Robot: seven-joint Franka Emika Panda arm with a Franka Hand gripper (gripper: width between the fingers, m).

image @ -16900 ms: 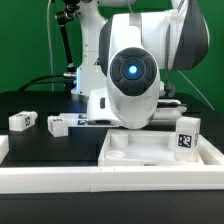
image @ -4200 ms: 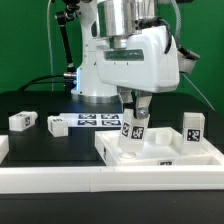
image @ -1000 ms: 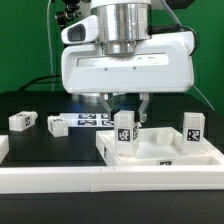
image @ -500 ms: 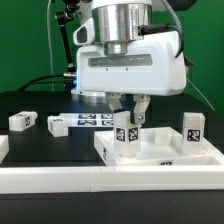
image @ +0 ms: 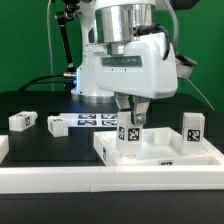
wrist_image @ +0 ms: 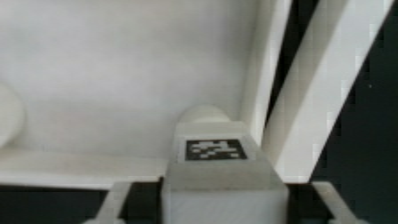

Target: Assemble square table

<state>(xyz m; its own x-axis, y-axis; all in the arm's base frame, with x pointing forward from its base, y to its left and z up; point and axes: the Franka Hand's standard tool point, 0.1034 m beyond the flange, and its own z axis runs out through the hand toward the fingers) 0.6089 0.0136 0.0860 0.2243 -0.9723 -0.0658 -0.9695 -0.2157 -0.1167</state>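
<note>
The top (image: 165, 158) lies nearest; a leg (image: 130, 140) stands in it, the gripper (image: 133, 120) clamped on it. Both views show fingers (wrist_image: 135, 203) touching it; only the exterior, two loose legs (image: 21, 120) beyond.

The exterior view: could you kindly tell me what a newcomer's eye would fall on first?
The bulky white arm fills the upper middle, its gripper closed on a tagged leg standing in the tray-like tabletop, toward the tray's left. A second leg stands upright at the tray's right end, and two loose legs lie on the black table further left.
</note>
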